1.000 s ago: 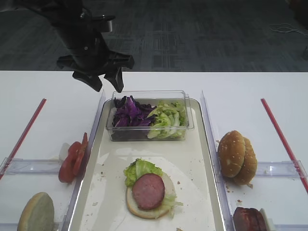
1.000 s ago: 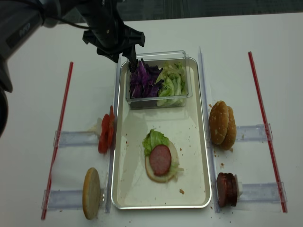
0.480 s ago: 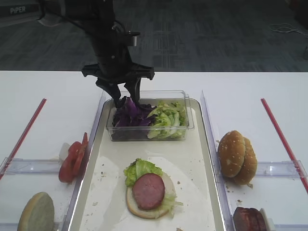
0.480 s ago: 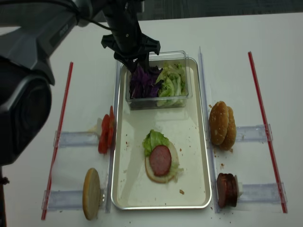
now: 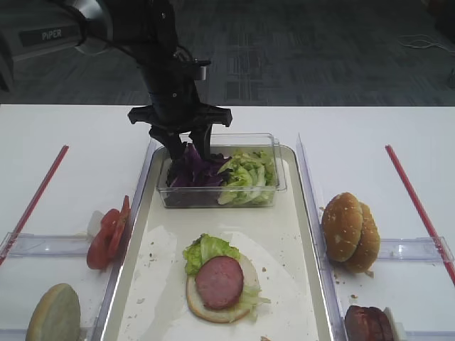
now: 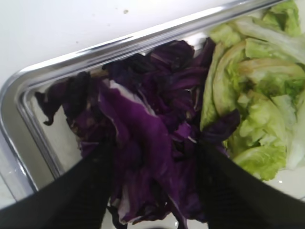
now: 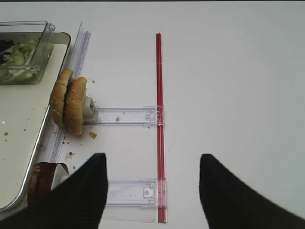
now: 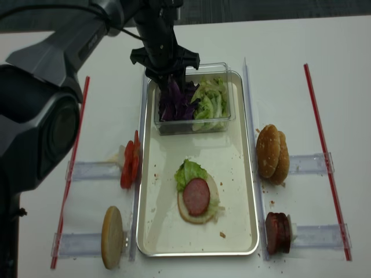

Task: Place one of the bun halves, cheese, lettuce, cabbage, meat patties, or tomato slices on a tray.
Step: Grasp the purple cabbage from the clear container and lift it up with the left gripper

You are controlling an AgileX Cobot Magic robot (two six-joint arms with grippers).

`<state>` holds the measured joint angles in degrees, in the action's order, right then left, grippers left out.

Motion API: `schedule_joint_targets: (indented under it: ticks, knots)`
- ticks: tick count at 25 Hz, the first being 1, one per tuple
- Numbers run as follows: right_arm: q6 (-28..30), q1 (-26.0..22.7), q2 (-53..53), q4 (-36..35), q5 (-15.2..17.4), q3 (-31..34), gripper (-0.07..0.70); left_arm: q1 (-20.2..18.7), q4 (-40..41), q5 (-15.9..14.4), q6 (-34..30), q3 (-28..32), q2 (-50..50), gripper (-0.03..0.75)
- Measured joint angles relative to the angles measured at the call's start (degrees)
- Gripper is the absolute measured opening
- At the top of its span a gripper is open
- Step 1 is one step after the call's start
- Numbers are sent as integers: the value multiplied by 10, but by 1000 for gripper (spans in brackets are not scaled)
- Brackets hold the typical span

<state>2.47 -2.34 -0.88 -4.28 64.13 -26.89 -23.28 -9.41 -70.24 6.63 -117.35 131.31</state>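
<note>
The left end effector [image 6: 155, 164] is sunk in the cabbage [image 6: 143, 129], fingers apart either side of a purple clump, apparently to gather it for the tray [image 5: 291, 234] below.

Cabbage [image 6: 147, 133] deep purple; lettuce [image 6: 252, 109] pale green. Tray [image 5: 284, 234] cream, silver rim. Buns [image 5: 350, 231] golden-brown, speckled. Tomato [image 5: 106, 234] bright red; patty [image 5: 219, 282] reddish-brown.
</note>
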Motion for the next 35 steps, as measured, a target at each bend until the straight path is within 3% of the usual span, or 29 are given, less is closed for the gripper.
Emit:
schedule_joint_targets:
  ticks: [20,31,35]
  knots:
    - [-2,0,0,0,0,0,433,-7,-15,6,-4,-2,28,300]
    - [-2,0,0,0,0,0,433,-7,-7,6,-4,-7,38,188]
    - [-2,0,0,0,0,0,433,-7,0,5,-4,-7,38,100]
